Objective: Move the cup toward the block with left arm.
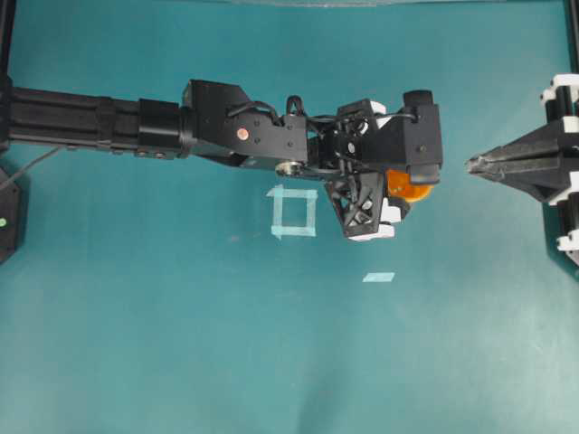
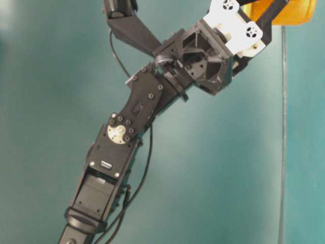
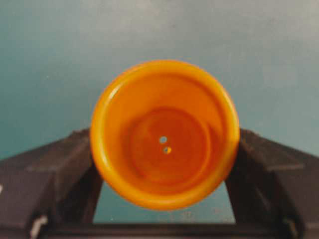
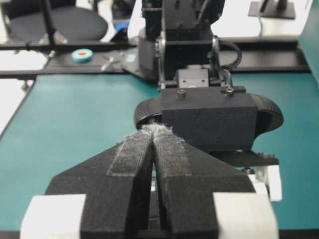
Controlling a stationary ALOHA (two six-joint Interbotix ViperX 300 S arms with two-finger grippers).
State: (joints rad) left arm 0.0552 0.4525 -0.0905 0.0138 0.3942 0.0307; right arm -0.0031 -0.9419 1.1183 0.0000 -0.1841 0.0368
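The yellow-orange cup (image 3: 164, 134) sits between the two black fingers of my left gripper (image 3: 164, 164), its open mouth facing the wrist camera. From overhead only a sliver of the cup (image 1: 407, 186) shows under the left gripper (image 1: 412, 194), right of centre. It also shows at the top edge of the table-level view (image 2: 287, 12). The left gripper is shut on the cup. Whether the cup touches the table cannot be told. The orange block is not visible in any view. My right gripper (image 1: 470, 164) is shut and empty at the right edge, pointing at the left gripper, and it also shows in its own wrist view (image 4: 154, 130).
A pale blue tape square (image 1: 294, 212) lies on the green table just left of the left gripper. A short tape strip (image 1: 379, 277) lies below it. The left arm (image 1: 136, 122) stretches across the upper left of the table.
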